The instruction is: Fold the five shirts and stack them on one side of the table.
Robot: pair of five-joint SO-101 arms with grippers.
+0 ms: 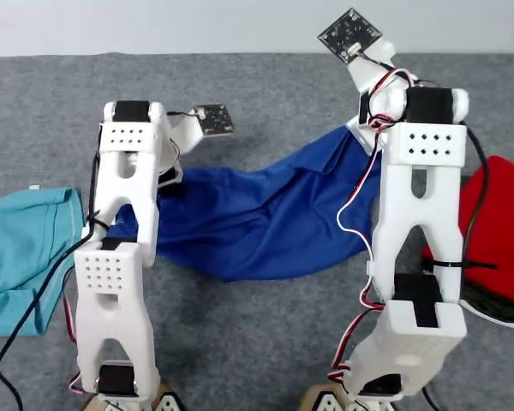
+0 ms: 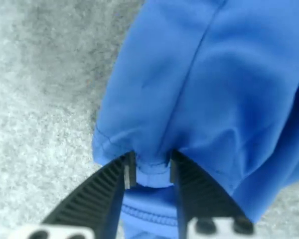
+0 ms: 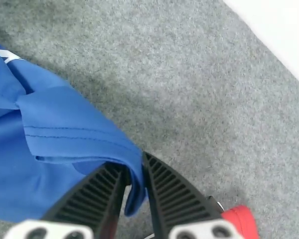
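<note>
- Blue shirt (image 1: 257,218): lies creased across the middle of the grey table surface (image 1: 265,94), drawn out in a long band between the two arms; its right end runs towards the far side of the table, under the right arm's wrist
- Left gripper (image 2: 148,172): part open around a stitched hem of the blue shirt (image 2: 204,89); the cloth is between both black ribbed fingers (image 2: 109,184), not yet pinched, and more of it bunches below the fingertips
- Right gripper (image 3: 135,174): narrow, closed on a folded edge of the blue shirt (image 3: 55,144); a corner of fabric hangs down between the fingers (image 3: 164,189), with grey surface beyond
- Left arm (image 1: 120,257): stands over the blue shirt's left end
- Right arm (image 1: 420,214): stands over its right end
- Teal shirt (image 1: 26,248): at the table's left edge, loosely laid, just beside the left arm; contact with the blue shirt cannot be judged, as the arm covers that spot
- Red shirt (image 1: 501,214): at the right edge, partly behind the right arm; a dark and pale edge shows beneath it, item not identifiable
</note>
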